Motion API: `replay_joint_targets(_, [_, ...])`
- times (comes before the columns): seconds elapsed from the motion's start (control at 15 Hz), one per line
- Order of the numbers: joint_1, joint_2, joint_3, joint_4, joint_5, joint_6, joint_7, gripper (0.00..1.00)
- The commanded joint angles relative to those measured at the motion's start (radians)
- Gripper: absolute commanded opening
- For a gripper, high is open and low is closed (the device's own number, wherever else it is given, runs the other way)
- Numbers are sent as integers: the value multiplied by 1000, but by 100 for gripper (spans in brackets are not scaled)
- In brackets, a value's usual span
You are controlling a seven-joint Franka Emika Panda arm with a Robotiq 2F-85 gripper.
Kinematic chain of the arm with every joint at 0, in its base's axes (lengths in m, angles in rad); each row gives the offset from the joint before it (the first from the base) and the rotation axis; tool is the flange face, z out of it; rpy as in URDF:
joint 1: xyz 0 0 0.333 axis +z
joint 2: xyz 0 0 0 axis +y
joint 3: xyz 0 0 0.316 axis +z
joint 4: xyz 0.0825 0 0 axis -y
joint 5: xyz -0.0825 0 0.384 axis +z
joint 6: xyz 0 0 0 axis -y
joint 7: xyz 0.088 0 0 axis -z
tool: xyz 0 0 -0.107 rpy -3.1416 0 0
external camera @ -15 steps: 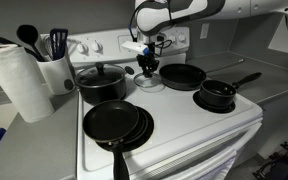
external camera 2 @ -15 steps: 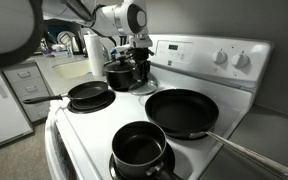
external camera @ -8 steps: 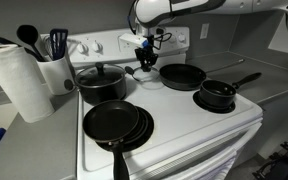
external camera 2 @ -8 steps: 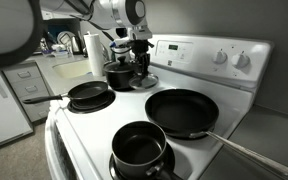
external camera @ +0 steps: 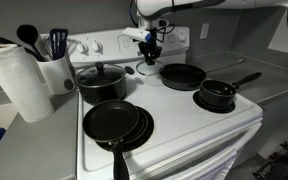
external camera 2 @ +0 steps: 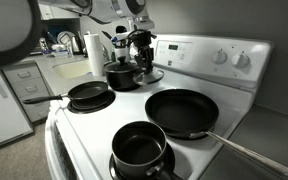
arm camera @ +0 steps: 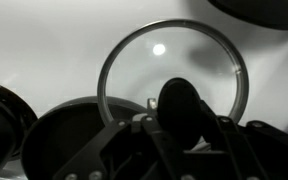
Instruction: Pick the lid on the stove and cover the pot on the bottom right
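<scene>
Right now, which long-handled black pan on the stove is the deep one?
The small saucepan, smallest of the cookware; the back frying pan and the front frying pan are shallow.

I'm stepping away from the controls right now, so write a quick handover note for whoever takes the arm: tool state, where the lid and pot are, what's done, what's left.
Tool: shut on the knob of the lid.
Lid: hangs under the tool at the back of the stove, between the big lidded pot and the frying pan; it appears lifted off the top.
Pot: uncovered, on a front burner.
Done: lid grasped.
Left: carry it to the pot, lower it onto the rim, release.
</scene>
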Motion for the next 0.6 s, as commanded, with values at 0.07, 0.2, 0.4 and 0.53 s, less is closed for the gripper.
replay_joint_targets(0.07, [-5, -64, -15, -28, -13, -54, 3, 17])
replay_joint_targets(0.2, [-6, -101, -18, -57, -19, -65, 7, 17])
replay_joint_targets(0.4, [-7, -167, -26, -122, -34, -66, 10, 17])
replay_joint_targets(0.53, [-6, -220, -32, -179, -47, -69, 21, 17])
